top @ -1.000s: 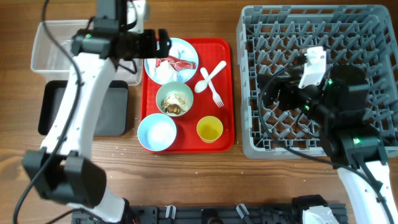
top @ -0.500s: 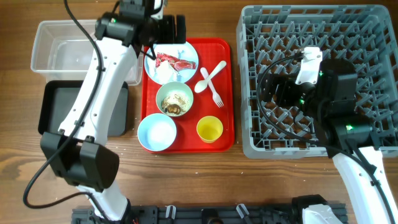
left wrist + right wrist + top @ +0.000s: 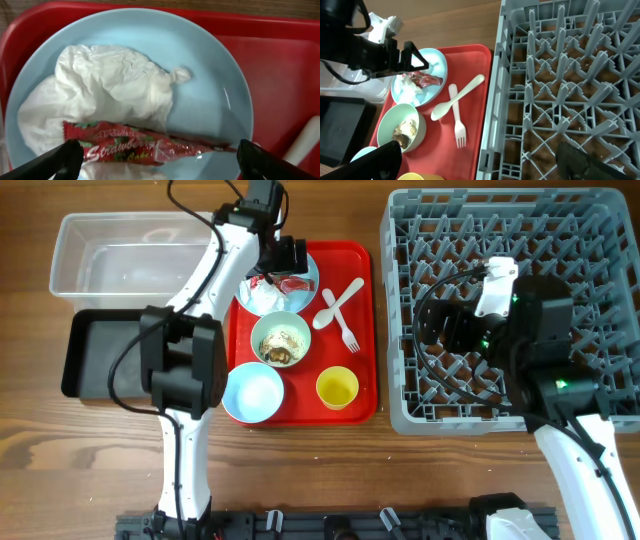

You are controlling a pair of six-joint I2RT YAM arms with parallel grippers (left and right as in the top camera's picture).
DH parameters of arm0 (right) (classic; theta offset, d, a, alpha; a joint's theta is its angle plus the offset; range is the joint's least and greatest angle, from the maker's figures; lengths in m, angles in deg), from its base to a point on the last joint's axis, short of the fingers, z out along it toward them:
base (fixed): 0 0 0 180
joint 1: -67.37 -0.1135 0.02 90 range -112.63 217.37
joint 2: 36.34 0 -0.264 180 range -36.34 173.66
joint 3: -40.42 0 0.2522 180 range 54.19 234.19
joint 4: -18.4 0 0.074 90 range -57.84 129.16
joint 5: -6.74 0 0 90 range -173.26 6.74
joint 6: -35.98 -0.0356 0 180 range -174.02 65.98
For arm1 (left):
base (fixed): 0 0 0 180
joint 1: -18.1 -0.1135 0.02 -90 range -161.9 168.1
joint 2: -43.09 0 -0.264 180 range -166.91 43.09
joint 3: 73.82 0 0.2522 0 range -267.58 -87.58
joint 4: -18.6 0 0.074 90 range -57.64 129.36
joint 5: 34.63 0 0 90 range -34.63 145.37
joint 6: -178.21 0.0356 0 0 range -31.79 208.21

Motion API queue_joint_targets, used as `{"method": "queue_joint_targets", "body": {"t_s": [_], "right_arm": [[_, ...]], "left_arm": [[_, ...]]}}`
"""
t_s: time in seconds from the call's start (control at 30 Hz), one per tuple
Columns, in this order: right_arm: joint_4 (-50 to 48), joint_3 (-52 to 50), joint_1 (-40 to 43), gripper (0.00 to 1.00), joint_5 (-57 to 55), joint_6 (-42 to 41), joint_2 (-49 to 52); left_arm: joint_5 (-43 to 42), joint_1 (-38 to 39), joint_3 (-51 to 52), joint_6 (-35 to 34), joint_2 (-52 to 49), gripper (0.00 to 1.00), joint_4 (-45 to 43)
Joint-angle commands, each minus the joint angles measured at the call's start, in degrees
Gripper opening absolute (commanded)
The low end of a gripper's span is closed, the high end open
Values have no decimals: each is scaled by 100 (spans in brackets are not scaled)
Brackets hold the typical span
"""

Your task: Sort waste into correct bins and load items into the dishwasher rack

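Observation:
My left gripper is open low over the pale blue plate on the red serving tray. In the left wrist view its fingers straddle a red wrapper that lies against the crumpled white napkin on the plate. My right gripper is open and empty above the grey dishwasher rack. A bowl with crumbly leftovers, an empty pale blue bowl, a yellow cup, a white spoon and a fork lie on the tray.
The clear tub stands at the back left with the black tray in front of it. The red serving tray lies between them and the rack. The right wrist view shows the rack's pegs beside the tray.
My left arm has swung right from the tub's edge to over the plate. The right arm has hardly moved.

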Motion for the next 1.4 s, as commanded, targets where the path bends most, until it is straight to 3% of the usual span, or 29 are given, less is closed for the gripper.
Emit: {"method": "queue_joint_targets", "body": {"t_s": [0.0,0.33,0.37,0.43,0.47,0.53,0.73,1.17,1.37], "right_arm": [[13,90,11,100,-92,-120,249],[9,90,11,100,-90,-127,756],[9,90,11,100,-90,-129,772],[9,90,11,100,-90,-125,772],[7,90,11,100,-92,-127,772],[7,90,11,100,-92,-125,772],[4,90,11,100,-92,-127,772],[4,92,11,100,-92,-122,772],[-2,90,11,100,-92,-125,772]], "left_arm": [[122,-15,-28,79,-323,100,-162],[116,2,-24,205,-710,99,-260],[116,2,-24,205,-715,94,-258],[116,2,-24,205,-717,64,-258],[116,2,-24,203,-717,36,-258],[114,2,-24,184,-717,4,-240],[114,-4,-24,184,-474,4,-229],[116,-28,-26,184,1152,4,-332],[149,-833,-26,-153,1764,4,70]]}}
